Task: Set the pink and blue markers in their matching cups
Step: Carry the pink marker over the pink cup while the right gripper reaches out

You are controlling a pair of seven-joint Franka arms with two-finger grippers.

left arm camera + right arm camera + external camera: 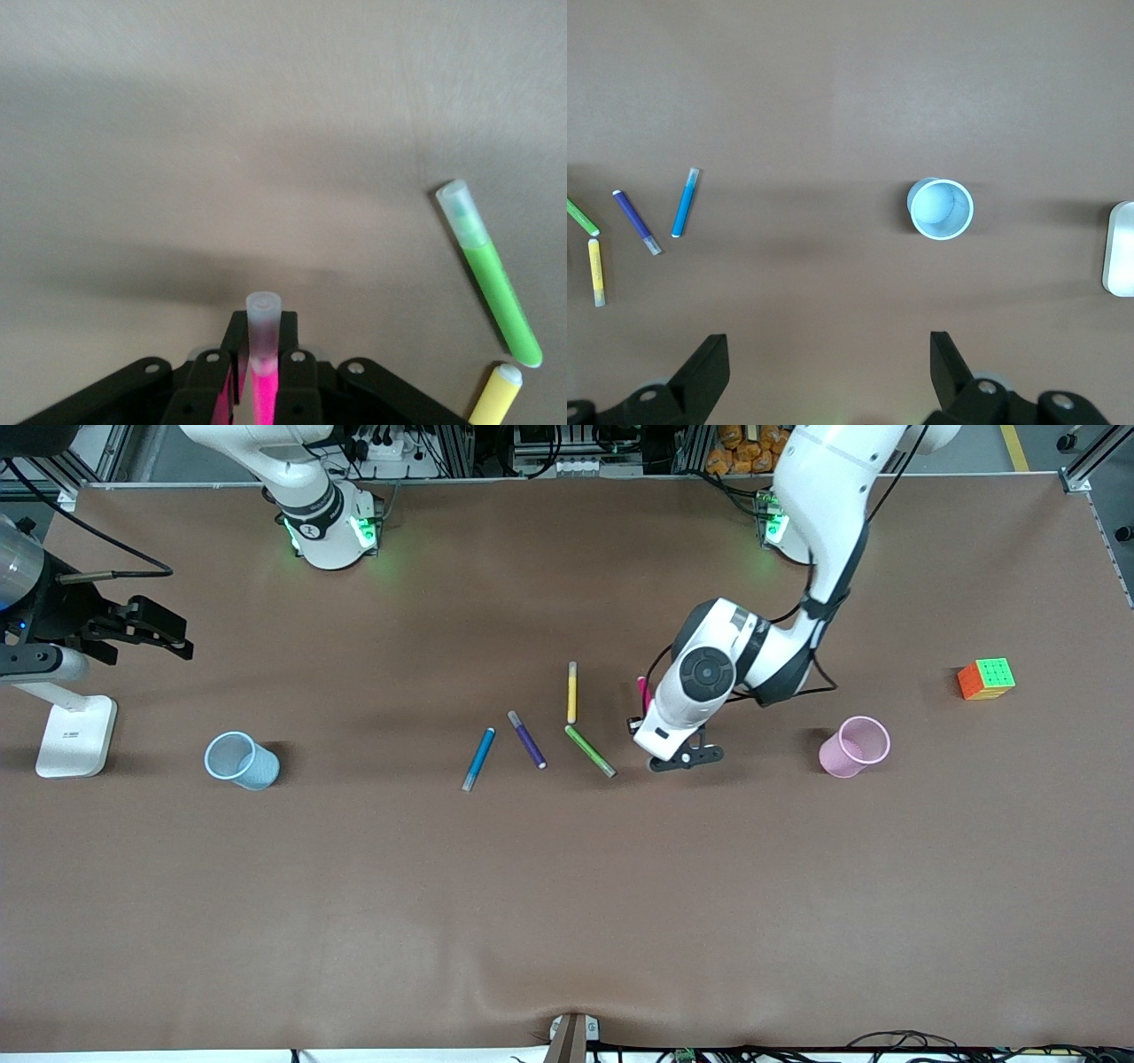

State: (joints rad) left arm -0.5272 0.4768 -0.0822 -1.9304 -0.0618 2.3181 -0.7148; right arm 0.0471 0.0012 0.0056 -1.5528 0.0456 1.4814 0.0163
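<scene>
My left gripper (pixel 640 717) (pixel 263 332) is shut on the pink marker (pixel 643 691) (pixel 264 390). The marker's pale end sticks out past the fingertips, low over the table beside the green marker. The pink cup (pixel 854 747) stands upright toward the left arm's end. The blue marker (pixel 478 759) (pixel 684 203) lies on the table mid-way along. The blue cup (pixel 241 760) (pixel 940 209) stands upright toward the right arm's end. My right gripper (pixel 173 638) (pixel 828 350) is open and empty, up in the air near the blue cup.
A purple marker (pixel 527 740) (pixel 636 222), a green marker (pixel 590 750) (pixel 492 274) and a yellow marker (pixel 572 692) (pixel 496 398) lie between the blue marker and my left gripper. A colour cube (pixel 986 678) sits past the pink cup. A white stand (pixel 75 735) is beside the blue cup.
</scene>
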